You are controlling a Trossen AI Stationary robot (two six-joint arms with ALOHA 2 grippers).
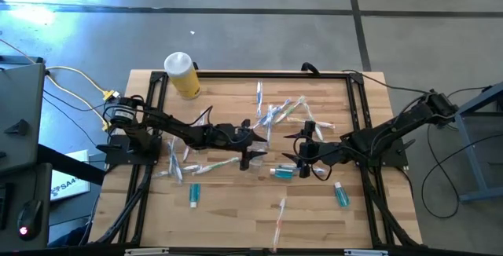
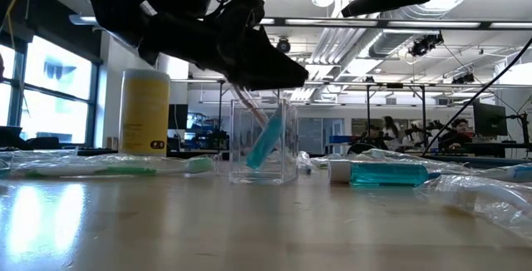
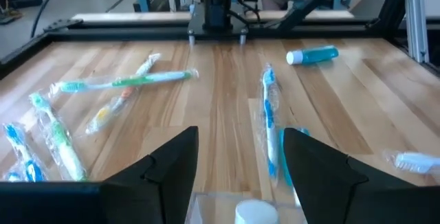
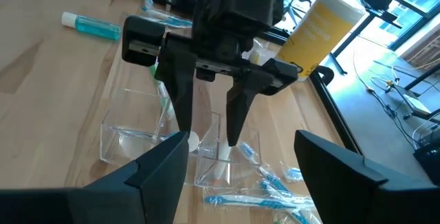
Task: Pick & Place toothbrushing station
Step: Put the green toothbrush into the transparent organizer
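Note:
The clear plastic cup (image 2: pixel 283 167) stands upright on the table's middle and also shows in the high view (image 1: pixel 253 162). A teal white-capped tube (image 2: pixel 264 142) and a thin toothbrush (image 2: pixel 247 101) lean inside it. My left gripper (image 4: pixel 206 124) is open right above the cup, fingers nearly level just over its rim; its own view shows the tube's white cap (image 3: pixel 254 212) between them. My right gripper (image 1: pixel 302 158) is open and empty just right of the cup, near a lying teal tube (image 1: pixel 283 172). Wrapped toothbrushes (image 1: pixel 275 115) lie scattered.
A yellow bottle with a white cap (image 1: pixel 182 75) stands at the far left corner. More teal tubes (image 1: pixel 341 195) (image 1: pixel 194 195) and wrapped toothbrushes (image 1: pixel 280 224) (image 3: pixel 124 81) lie about the wooden top. A black frame (image 1: pixel 259 73) borders the table.

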